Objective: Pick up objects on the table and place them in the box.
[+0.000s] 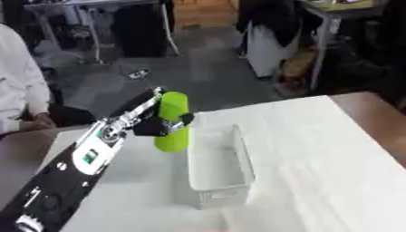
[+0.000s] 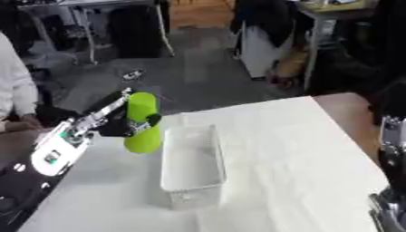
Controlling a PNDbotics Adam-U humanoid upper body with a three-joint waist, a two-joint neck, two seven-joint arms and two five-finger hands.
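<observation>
A bright green cylinder-shaped object (image 1: 172,122) hangs upright just left of the white box (image 1: 218,167), above the table. My left hand (image 1: 157,121) is shut on it, fingers and thumb curled round its middle, the arm coming in from the lower left. The box is an open white bin with slotted walls, standing mid-table, and nothing shows inside it. My right hand and part of its arm (image 2: 389,181) show at the right edge of the right eye view.
The white table (image 1: 317,149) stretches to the right of the box, with a brown surface (image 1: 380,113) at its far right edge. A person in white (image 1: 20,81) sits at the far left. Chairs and desks stand on the floor beyond.
</observation>
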